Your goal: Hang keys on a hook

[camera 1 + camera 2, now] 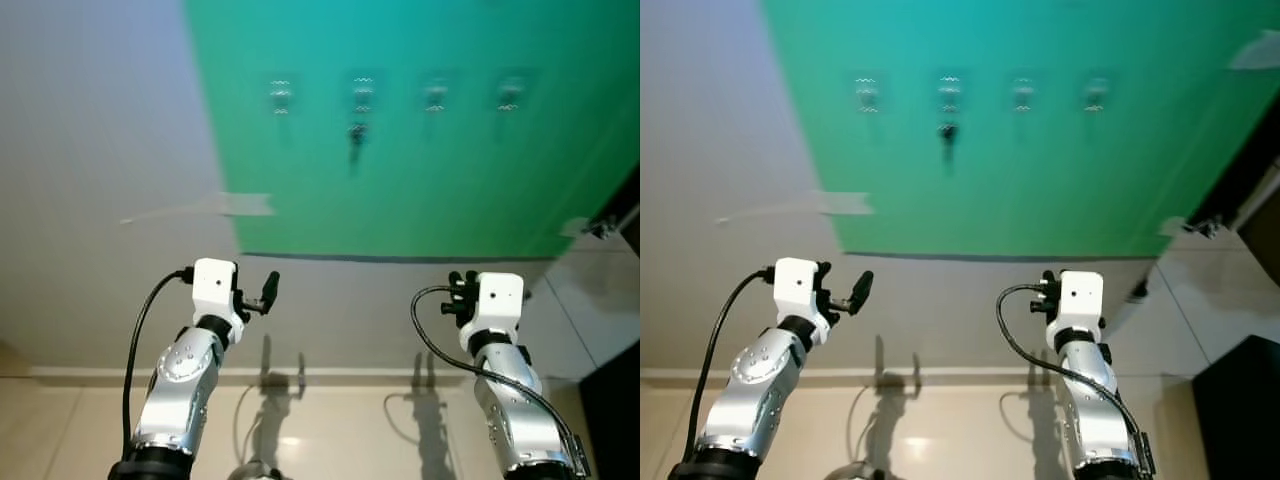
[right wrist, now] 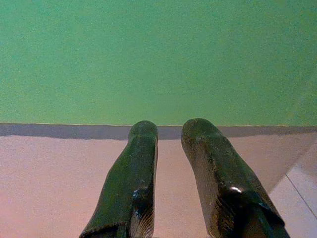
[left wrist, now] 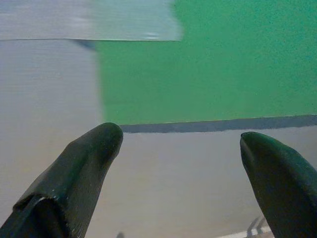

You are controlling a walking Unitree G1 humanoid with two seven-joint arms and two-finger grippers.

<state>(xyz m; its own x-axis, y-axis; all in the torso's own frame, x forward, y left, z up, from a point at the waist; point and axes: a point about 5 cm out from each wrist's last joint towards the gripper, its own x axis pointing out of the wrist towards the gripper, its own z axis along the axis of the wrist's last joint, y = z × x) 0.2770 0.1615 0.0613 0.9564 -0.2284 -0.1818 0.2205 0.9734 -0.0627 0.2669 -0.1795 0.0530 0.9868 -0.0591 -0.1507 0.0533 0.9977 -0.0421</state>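
A green panel [image 1: 420, 170] on the wall carries a row of several small hooks [image 1: 281, 95]. A dark bunch of keys [image 1: 355, 133] hangs from the second hook from the left [image 1: 363, 93]. My left gripper [image 1: 258, 295] is raised below the panel's lower left corner, open and empty; its fingers [image 3: 94, 153] stand wide apart in the left wrist view. My right gripper [image 1: 460, 285] is raised below the panel's lower right part, shut and holding nothing. Its fingertips [image 2: 143, 131] point at the panel's bottom edge.
A strip of pale tape [image 1: 245, 204] holds the panel's left edge to the white wall. A dark door frame [image 1: 625, 215] and dark furniture [image 1: 612, 400] stand at the right. Beige floor tiles [image 1: 330, 430] lie below the skirting.
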